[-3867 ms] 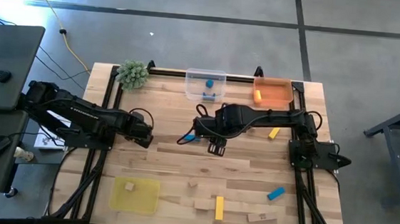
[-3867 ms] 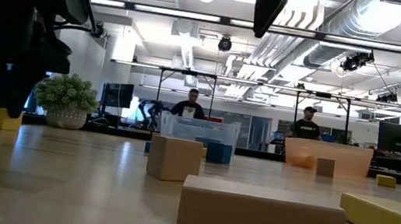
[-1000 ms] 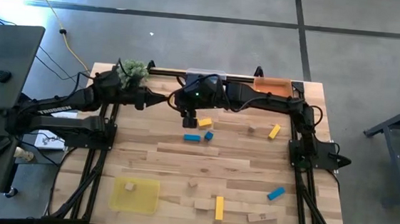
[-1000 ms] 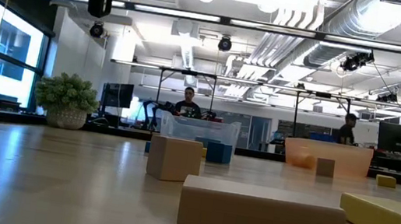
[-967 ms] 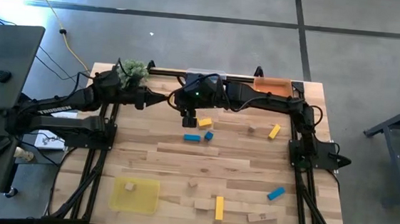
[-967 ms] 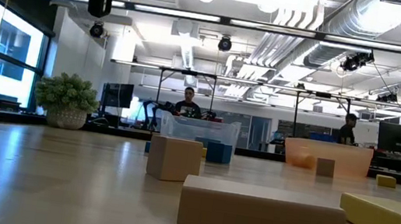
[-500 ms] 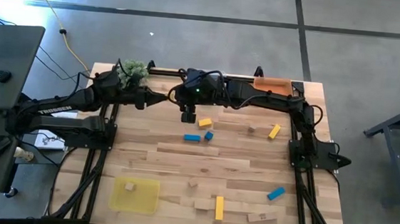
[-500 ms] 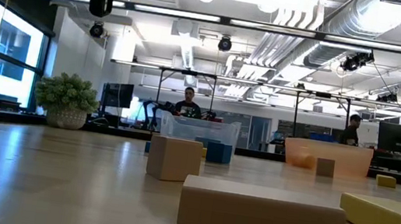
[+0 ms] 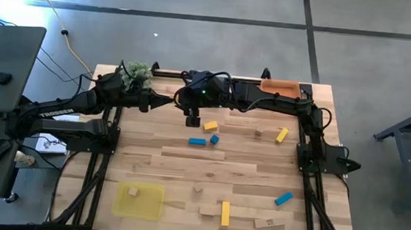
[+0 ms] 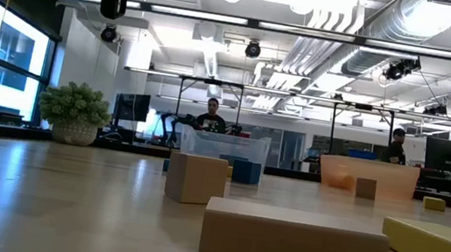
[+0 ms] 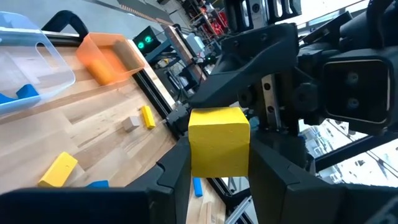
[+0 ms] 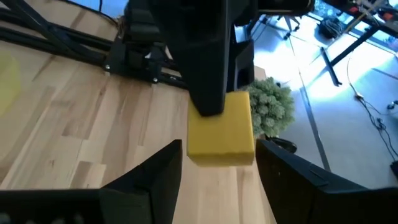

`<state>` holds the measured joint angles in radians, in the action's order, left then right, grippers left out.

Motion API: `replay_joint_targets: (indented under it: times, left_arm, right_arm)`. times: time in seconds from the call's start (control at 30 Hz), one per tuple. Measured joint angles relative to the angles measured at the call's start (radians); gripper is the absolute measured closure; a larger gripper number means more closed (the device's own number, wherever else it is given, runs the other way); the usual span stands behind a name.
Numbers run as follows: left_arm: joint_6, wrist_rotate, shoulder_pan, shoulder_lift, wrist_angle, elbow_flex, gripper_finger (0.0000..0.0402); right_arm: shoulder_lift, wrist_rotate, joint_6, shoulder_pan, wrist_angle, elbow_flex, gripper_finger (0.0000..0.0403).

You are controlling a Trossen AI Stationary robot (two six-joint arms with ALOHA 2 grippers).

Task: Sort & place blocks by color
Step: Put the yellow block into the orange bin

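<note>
The yellow block [image 11: 218, 142] hangs in the air near the desk's [image 9: 260, 171] far edge, clamped in the left end effector [image 11: 217, 163]. The right end effector [image 12: 217, 168] faces it, fingers spread on either side, not yet closed: a handover.

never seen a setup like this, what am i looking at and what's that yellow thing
It is a robot with two dark arms at a wooden table. One picture looks straight down, one level across the tabletop, two from wrist cameras. Loose blue, yellow and plain blocks lie there, plus a clear tray, an orange tray and a yellow tray. The left gripper holds a yellow cube in the air; the right gripper has open fingers either side of it.
</note>
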<state>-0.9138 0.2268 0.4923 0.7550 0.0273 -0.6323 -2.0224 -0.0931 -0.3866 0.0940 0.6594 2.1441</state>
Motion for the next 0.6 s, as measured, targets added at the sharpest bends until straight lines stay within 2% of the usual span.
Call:
replay_joint_targets:
  times: [0.2, 0.43, 0.6]
  left_arm:
    - [0.000, -0.003, 0.000, -0.001, 0.000, 0.000, 0.0299]
    - [-0.012, -0.006, 0.000, -0.001, -0.002, 0.000, 0.0299]
    - [-0.010, -0.006, 0.000, -0.001, -0.001, 0.000, 0.0298]
  right_arm:
    - [0.000, 0.041, 0.001, 0.000, -0.033, 0.001, 0.0221]
    - [0.000, 0.033, 0.002, 0.000, -0.031, 0.001, 0.0296]
    - [0.000, 0.017, 0.013, -0.005, -0.029, 0.001, 0.0296]
